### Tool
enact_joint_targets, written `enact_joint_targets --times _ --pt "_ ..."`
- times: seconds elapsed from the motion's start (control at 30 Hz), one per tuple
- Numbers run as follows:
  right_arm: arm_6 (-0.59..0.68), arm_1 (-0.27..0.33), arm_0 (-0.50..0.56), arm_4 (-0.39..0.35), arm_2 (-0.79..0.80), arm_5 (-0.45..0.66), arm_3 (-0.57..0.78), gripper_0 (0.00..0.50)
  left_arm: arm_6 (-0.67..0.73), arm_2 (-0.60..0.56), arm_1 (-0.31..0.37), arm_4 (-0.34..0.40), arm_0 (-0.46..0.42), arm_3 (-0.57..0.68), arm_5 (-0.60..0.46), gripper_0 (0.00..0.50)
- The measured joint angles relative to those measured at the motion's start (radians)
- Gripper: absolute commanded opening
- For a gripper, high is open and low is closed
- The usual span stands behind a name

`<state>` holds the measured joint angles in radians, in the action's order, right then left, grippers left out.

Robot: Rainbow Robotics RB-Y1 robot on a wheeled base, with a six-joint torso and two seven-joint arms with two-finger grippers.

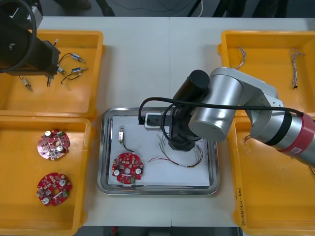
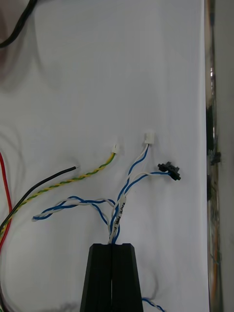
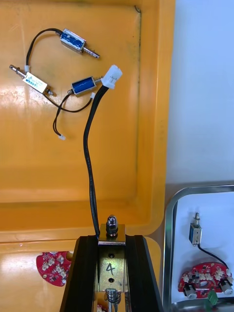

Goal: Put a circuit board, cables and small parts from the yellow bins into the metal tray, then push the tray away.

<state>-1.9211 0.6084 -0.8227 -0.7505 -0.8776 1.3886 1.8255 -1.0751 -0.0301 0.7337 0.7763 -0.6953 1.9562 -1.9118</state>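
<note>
The metal tray (image 1: pixel 106 147), white inside, holds a round red circuit board (image 1: pixel 127 168), a small metal part (image 1: pixel 121 133) and loose cables (image 1: pixel 189 161). My right gripper (image 1: pixel 182 146) reaches down into the tray. In the right wrist view it (image 2: pixel 113 246) is shut on the twisted blue and white cable (image 2: pixel 124 190), which fans out over the white liner. My left gripper (image 1: pixel 47 66) hangs over the far left yellow bin (image 1: pixel 93 54). In the left wrist view it (image 3: pixel 112 239) is shut on a small metal part (image 3: pixel 111 258) whose black cable (image 3: pixel 90 161) ends in a white plug.
Four more small metal parts (image 3: pixel 74 41) lie in the far left bin. The near left bin (image 1: pixel 15 216) holds two red boards (image 1: pixel 53 144). Twisted cables (image 1: pixel 241 56) lie in the far right bin. A yellow twisted cable (image 2: pixel 73 180) and a black cable (image 2: pixel 39 183) lie beside the right gripper.
</note>
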Motion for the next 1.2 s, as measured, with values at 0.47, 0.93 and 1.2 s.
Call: enact_joint_targets --times 0.47,0.93,1.2 --pt "0.0 0.025 0.025 0.049 -0.025 -0.051 0.0 0.046 0.161 0.029 -0.002 0.004 0.001 0.017 0.0 0.0" --pt "0.005 0.025 0.025 0.037 -0.011 -0.044 0.002 0.5 0.161 0.029 -0.002 0.018 0.001 0.017 0.0 0.0" --pt "0.022 0.003 0.024 -0.081 0.183 0.191 0.043 0.5 0.161 0.029 -0.002 0.022 0.001 0.017 -0.001 0.0"
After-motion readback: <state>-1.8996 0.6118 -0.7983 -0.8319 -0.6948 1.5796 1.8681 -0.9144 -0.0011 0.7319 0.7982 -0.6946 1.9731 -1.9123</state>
